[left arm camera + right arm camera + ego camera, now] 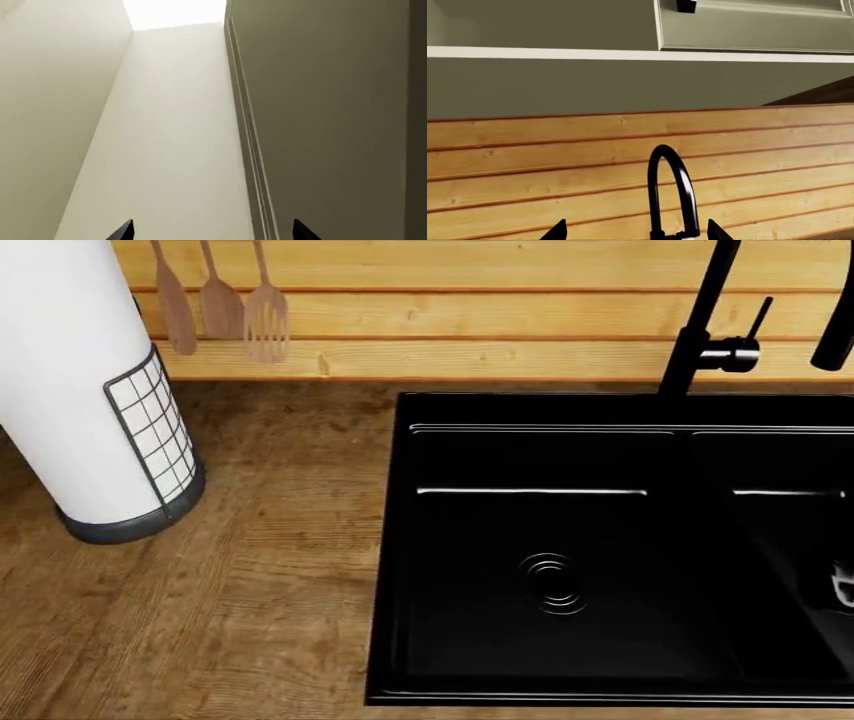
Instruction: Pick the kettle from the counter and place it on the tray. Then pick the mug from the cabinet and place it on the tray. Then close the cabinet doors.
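The kettle, the tray and the mug are out of view in every frame. The brown wood-grain counter (254, 600) fills the left of the head view, and part of my right gripper shows at its right edge. My left gripper (213, 232) is open, its two dark fingertips (123, 231) wide apart and empty, facing pale green cabinet panels (333, 110). My right gripper (637, 232) is open and empty too, pointing at the wooden wall planks (527, 165) under a pale green cabinet door (754, 27) with a black knob (686, 5). That door is closed.
A black double sink (534, 405) is set into the counter, with a black arched faucet (701, 330) behind it, also seen as the faucet (670, 190) past my right fingertips. A white paper-towel roll (80, 390) stands at the left, and wooden utensils (220, 300) hang on the wall.
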Available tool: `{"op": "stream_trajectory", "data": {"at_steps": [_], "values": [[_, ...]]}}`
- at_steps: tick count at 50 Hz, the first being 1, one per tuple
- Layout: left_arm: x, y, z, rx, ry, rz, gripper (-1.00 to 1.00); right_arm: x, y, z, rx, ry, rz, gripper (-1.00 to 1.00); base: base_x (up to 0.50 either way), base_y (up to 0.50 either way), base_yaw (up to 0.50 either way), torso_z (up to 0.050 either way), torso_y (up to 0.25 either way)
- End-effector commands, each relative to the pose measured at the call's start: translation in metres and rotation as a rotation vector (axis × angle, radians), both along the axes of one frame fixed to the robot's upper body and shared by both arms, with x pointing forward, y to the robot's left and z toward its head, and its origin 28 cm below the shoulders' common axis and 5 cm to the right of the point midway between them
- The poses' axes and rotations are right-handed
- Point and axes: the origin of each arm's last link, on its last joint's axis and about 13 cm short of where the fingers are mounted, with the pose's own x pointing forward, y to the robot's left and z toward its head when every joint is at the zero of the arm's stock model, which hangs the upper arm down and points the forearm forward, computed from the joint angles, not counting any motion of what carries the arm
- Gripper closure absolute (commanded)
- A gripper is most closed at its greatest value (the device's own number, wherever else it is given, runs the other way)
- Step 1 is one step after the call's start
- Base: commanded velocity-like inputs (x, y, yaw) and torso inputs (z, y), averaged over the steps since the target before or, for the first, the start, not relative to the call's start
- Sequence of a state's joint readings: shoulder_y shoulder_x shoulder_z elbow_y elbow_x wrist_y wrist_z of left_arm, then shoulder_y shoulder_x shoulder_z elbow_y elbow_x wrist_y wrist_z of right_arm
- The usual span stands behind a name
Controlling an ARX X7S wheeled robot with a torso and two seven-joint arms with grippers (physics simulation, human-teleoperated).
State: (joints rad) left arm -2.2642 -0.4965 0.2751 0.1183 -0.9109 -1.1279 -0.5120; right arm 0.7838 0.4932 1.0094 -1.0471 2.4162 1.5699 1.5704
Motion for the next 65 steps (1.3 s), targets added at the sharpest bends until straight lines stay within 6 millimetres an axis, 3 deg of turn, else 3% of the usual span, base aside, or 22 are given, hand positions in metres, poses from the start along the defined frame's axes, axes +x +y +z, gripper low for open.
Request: {"op": "stream_trajectory", "data": {"at_steps": [1,9,30,40,65], "values": [[0.01,-0.048,0.038,0.08,0.114,-0.13,-1.0,-0.003,-0.002,-0.002,0.002,0.006,-0.006,-1.0,0.0,0.0,0.0,0.0,0.0],[0.029,-0.061,0.045,0.094,0.173,-0.154,-1.0,-0.004,-0.002,-0.002,0.002,0.0,-0.003,-1.0,0.0,0.0,0.0,0.001,0.0],[0.037,-0.101,0.045,0.161,0.169,-0.302,-1.0,-0.01,-0.002,-0.006,-0.006,-0.012,0.05,-1.0,0.0,0.0,0.0,0.001,0.0],[0.052,-0.114,0.043,0.196,0.217,-0.295,-1.0,-0.013,-0.003,-0.008,-0.009,-0.016,0.07,-1.0,0.0,0.0,0.0,0.0,0.0],[0.103,-0.113,0.035,0.271,0.364,-0.099,-1.0,-0.012,-0.002,-0.007,-0.034,-0.018,0.096,-1.0,0.0,0.0,0.0,0.0,0.0]]}}
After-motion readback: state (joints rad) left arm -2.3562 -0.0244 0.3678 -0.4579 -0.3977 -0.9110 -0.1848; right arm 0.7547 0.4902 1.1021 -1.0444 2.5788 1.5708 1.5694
